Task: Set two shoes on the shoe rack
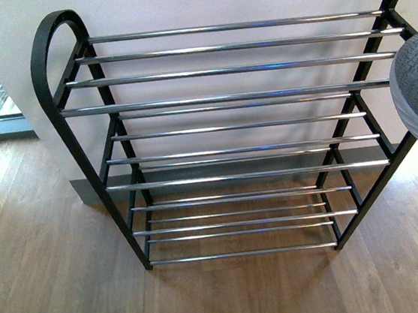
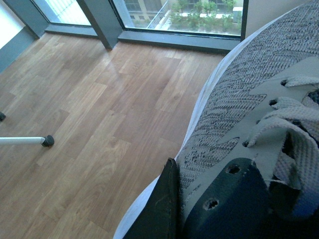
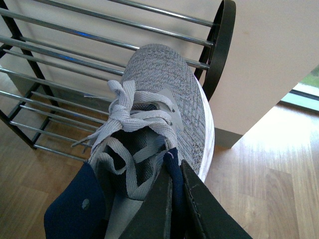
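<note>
Closest to the right wrist camera, the right gripper point(image 3: 172, 191) is clamped on a grey sneaker point(image 3: 164, 94), pinching the navy collar at the side of the opening between its dark fingers. The sneaker's long axis runs straight away from the gripper, heel close in and toe leading. The toe points at the right end of the shoe rack point(image 3: 227, 35), roughly square to the chrome bars. In the front view that toe shows at the height of the top tier, overlapping the rack's right end frame and lying mostly outside it. It looks to hang in the air and does not rest on any bar. The coming move therefore turns on a sideways offset. The top tier lies ahead of the toe and toward the robot's left, so the shoe probably needs carrying inward along the bars before it is lowered. The left gripper point(image 2: 185, 196) looks closed on the second sneaker point(image 2: 234, 99), one dark finger flat against the outer knit near the laces. That shoe hangs above the wooden floor point(image 2: 89, 129), with a window point(image 2: 189, 15) beyond. No part of the rack shows in the left wrist view, and the left arm is absent from the front view. The right arm is therefore judged the nearer one.
</note>
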{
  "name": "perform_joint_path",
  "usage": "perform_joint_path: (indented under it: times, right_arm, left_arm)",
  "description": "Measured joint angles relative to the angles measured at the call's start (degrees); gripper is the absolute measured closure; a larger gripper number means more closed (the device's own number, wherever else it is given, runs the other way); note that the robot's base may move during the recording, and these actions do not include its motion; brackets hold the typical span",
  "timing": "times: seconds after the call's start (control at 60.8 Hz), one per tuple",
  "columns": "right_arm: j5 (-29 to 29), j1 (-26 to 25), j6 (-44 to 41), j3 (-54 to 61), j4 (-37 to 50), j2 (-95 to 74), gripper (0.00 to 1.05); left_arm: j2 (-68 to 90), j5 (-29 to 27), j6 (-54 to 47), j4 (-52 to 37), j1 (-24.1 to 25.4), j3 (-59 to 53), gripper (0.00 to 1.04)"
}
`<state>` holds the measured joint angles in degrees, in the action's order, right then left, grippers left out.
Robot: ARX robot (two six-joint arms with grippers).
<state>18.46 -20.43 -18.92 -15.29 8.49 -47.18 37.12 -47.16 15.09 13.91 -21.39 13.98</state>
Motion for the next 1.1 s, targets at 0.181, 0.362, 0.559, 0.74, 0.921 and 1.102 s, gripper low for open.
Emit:
perform_joint_path:
  times: [0.181,0.362,0.559,0.74,0.921,1.102]
  right_arm:
    - [6.51,-1.05,1.6,1.99,6.6,-0.37,1.03]
    - [13.51,1.31,7.89,-0.72,9.55,1.36,1.03]
    - [7.26,7.56,14.32,-10.25,5.33,-2.21,1.03]
    - [-2.84,13.0,17.77,-20.48,4.96,-11.56,1.03]
    - [-17.68,18.75,19.06,-29.0,3.43,-25.51,1.03]
    - [-24.28,23.96,21.51,-32.87,1.14,-30.6,1.03]
  left_arm:
    - [0.0,-0.17,0.02,0.0,0.0,0.0,1.03]
    - [-0.02,-0.13,0.02,0.0,0.0,0.0,1.03]
    - [-0.02,-0.17,0.0,0.0,0.0,0.0,1.03]
    - [-0.02,-0.07,0.0,0.0,0.0,0.0,1.03]
    - [-0.02,-0.02,0.02,0.0,0.0,0.0,1.03]
    - [-0.02,-0.04,0.02,0.0,0.0,0.0,1.03]
